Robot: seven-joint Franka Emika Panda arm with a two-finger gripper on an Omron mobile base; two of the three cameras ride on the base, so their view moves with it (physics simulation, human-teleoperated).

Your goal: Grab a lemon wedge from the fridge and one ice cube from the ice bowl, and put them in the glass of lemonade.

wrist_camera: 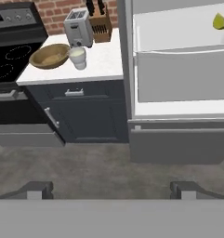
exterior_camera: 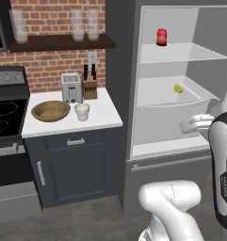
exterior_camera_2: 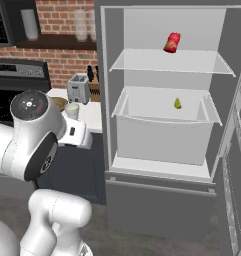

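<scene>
The fridge (exterior_camera: 118, 94) stands open, its white shelves showing. A tiny yellow-green lemon wedge (exterior_camera: 178, 88) (exterior_camera_2: 177, 103) (wrist_camera: 219, 21) lies on the lower white shelf. On the white counter left of the fridge sit the brown wooden ice bowl (exterior_camera: 50, 110) (wrist_camera: 49, 55) and, just to its right, the small whitish glass of lemonade (exterior_camera: 82, 111) (exterior_camera_2: 71, 110) (wrist_camera: 77, 56). I cannot make out single ice cubes in the bowl. My gripper (wrist_camera: 111, 190) is open and holds nothing, hanging well back from the fridge and the counter, above the floor.
A red packet (exterior_camera: 161, 36) (exterior_camera_2: 172, 42) sits on the fridge's upper shelf. A toaster (exterior_camera: 71, 87) and a knife block (exterior_camera: 90, 86) stand behind the bowl. A black stove (exterior_camera: 4, 117) adjoins the counter's left. The fridge door (exterior_camera_2: 234, 165) hangs open at right.
</scene>
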